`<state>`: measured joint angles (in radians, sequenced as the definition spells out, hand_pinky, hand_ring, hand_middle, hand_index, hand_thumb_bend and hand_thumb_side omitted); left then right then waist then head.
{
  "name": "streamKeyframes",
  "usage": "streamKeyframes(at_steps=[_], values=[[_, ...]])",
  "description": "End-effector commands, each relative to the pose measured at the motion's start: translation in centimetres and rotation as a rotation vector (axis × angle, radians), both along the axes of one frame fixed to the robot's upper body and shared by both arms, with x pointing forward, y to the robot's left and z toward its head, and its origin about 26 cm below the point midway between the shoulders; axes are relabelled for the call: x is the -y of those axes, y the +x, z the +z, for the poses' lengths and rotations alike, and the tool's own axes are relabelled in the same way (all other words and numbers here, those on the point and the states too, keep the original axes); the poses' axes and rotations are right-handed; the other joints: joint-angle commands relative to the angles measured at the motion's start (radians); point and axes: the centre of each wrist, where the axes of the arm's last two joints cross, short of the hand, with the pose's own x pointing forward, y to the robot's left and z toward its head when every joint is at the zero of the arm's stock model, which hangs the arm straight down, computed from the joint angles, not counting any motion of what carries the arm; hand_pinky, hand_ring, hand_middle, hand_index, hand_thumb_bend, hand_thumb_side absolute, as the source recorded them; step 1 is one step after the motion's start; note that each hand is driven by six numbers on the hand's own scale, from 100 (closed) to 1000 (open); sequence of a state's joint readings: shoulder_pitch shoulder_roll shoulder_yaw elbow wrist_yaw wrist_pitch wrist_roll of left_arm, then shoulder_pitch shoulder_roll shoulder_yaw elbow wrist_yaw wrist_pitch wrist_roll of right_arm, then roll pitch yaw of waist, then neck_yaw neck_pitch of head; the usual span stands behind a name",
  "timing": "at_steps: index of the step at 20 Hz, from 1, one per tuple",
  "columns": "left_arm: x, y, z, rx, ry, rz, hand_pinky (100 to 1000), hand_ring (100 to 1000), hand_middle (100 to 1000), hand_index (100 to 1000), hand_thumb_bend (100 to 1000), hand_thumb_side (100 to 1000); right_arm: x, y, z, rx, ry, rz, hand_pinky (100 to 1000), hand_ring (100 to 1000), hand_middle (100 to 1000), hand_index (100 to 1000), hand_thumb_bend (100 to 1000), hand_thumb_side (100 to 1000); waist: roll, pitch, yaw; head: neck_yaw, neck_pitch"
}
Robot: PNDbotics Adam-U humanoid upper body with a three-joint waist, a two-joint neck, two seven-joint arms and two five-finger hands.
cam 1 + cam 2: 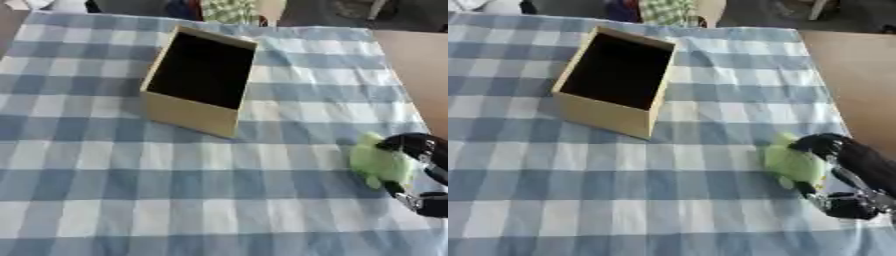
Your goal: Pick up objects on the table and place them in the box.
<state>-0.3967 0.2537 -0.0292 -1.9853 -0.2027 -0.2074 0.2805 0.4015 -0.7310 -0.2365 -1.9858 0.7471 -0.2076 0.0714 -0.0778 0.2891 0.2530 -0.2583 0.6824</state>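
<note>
A soft light-green object [794, 162] lies on the blue-and-white checked tablecloth at the right. My right hand [842, 172] comes in from the right edge, its black fingers curled around the green object from above and below. An open tan box [201, 80] with a dark inside stands at the upper middle of the table, well to the left of the hand. My left hand shows in neither view.
The checked cloth [131, 175] lies on the table; its right edge [842, 100] runs beside the bare brown tabletop. Chairs and a checked garment stand beyond the far edge [227, 10].
</note>
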Motion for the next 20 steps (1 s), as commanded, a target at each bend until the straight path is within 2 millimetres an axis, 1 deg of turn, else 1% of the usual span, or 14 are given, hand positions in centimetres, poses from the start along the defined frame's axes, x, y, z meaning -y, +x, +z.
streamKeyframes(at_steps=[1,2,3,5,14,16,17,20], values=[[0.2,-0.2,0.8,0.027,0.008,-0.013,406,748,790,615,100,739,-0.2,0.3,0.8,0.047,-0.076,0.018,828,561,376,701,183,100,0.003,-0.013,0.000,-0.004,-0.012],[0.2,-0.2,0.8,0.026,0.009,-0.014,406,748,790,615,100,739,-0.2,0.3,0.8,0.061,-0.081,0.021,820,550,370,685,172,100,0.003,-0.013,0.000,-0.005,-0.012],[0.2,-0.2,0.8,0.026,0.010,-0.014,406,748,790,615,100,739,-0.3,0.3,0.8,0.076,-0.083,0.025,791,516,341,632,125,100,0.003,-0.012,0.000,-0.005,-0.012],[0.2,-0.2,0.8,0.026,0.012,-0.015,406,748,790,615,100,738,-0.4,0.4,0.7,0.105,-0.085,0.038,773,503,328,608,100,100,0.003,-0.012,0.001,-0.005,-0.012],[0.2,-0.2,0.7,0.022,0.018,-0.019,406,749,791,615,100,733,-0.5,0.7,1.1,0.194,-0.083,0.102,747,489,314,589,100,100,0.002,-0.015,-0.001,-0.006,-0.012],[0.2,-0.2,0.7,0.020,0.019,-0.019,405,749,791,615,100,734,-0.4,0.9,1.3,0.212,-0.081,0.113,693,476,309,582,100,100,0.001,-0.017,-0.002,-0.007,-0.012],[0.2,-0.2,0.7,0.020,0.020,-0.019,405,749,791,615,100,733,-0.3,0.9,1.5,0.221,-0.082,0.118,623,461,306,578,100,100,0.001,-0.017,-0.002,-0.007,-0.012],[0.2,-0.2,0.7,0.019,0.021,-0.019,405,749,792,615,100,731,-0.3,1.1,1.8,0.244,-0.080,0.134,588,446,296,561,100,100,0.000,-0.018,-0.002,-0.007,-0.011]])
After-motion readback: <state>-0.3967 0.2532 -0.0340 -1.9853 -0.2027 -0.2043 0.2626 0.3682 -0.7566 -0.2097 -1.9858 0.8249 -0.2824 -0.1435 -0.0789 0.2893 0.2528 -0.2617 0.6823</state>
